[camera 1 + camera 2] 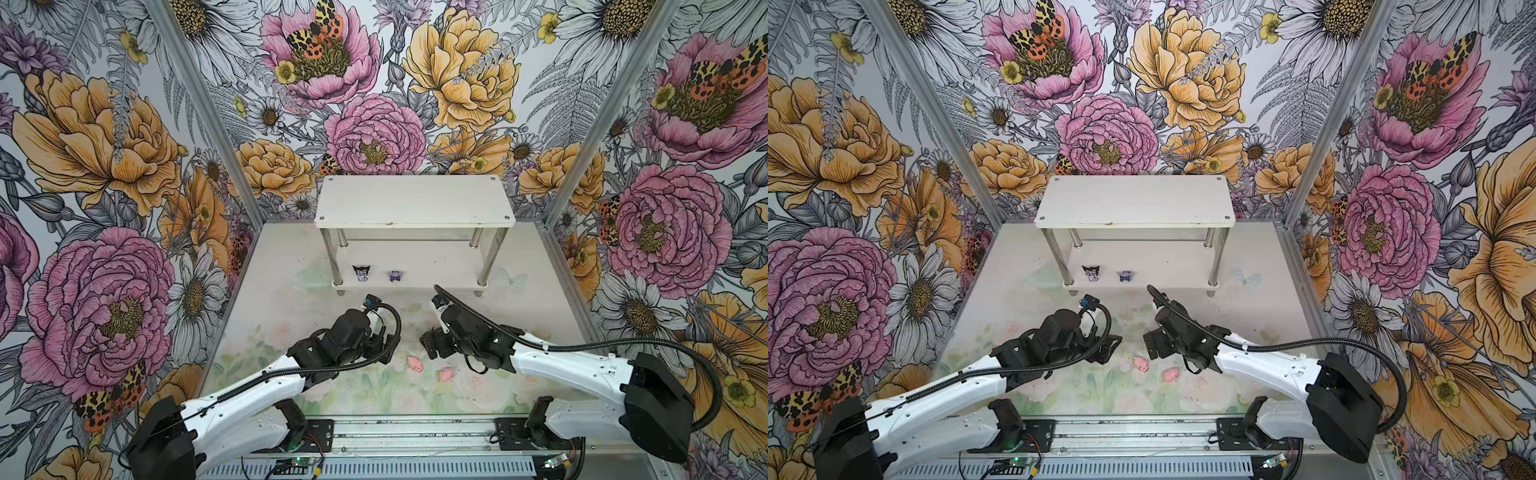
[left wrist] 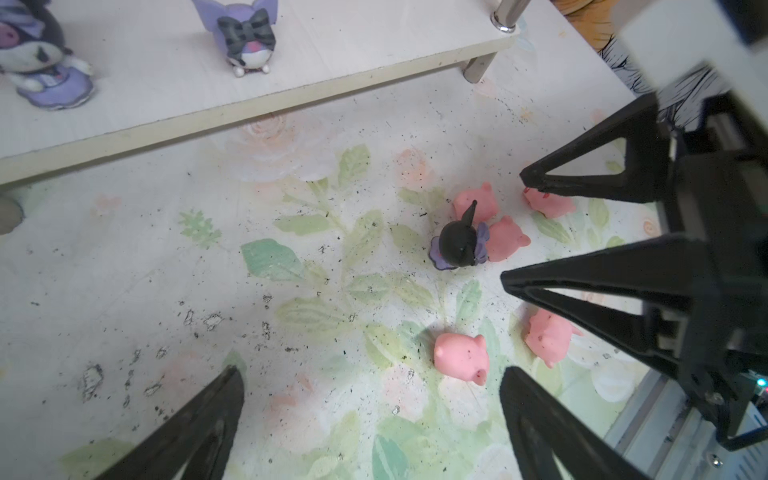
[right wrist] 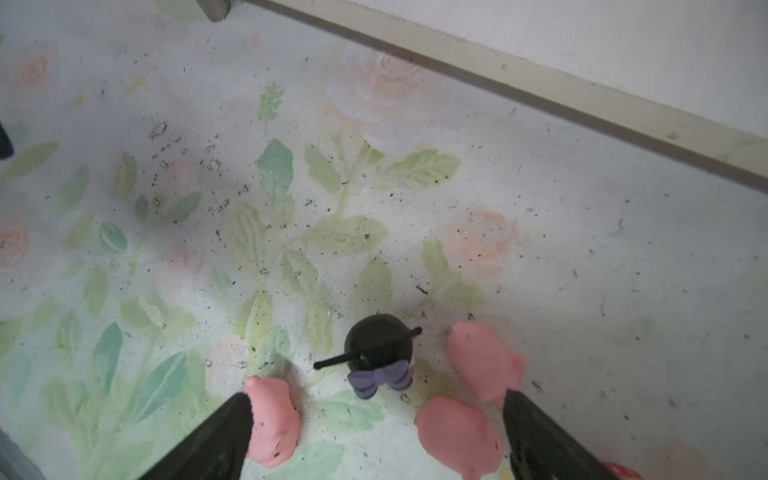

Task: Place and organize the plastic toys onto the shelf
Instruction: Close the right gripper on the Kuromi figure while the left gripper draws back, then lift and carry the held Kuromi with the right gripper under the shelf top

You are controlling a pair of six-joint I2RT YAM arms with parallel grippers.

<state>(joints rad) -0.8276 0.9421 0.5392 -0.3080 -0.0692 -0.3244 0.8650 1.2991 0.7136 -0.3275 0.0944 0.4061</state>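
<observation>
The white shelf (image 1: 415, 203) (image 1: 1133, 203) stands at the back. Two black-and-lavender toys (image 1: 360, 273) (image 1: 395, 275) stand on its lower tier (image 2: 332, 62). A third black-and-lavender figure (image 2: 459, 245) (image 3: 378, 345) stands on the table among several pink pigs (image 2: 476, 201) (image 2: 461, 355) (image 3: 457, 436). In both top views only two pigs (image 1: 415, 364) (image 1: 446, 374) show. My left gripper (image 2: 372, 374) (image 1: 388, 340) is open and empty, with several pigs and the third figure just ahead of it. My right gripper (image 3: 376, 399) (image 2: 515, 228) is open low over the cluster, with pigs beside both fingers and nothing gripped.
The table has a faded floral mat (image 1: 374, 399) speckled with dark grit. Flowered walls close in the left, right and back sides. The shelf's metal posts (image 1: 486, 262) stand at its corners. Both arms meet at the table's middle, fingertips close together.
</observation>
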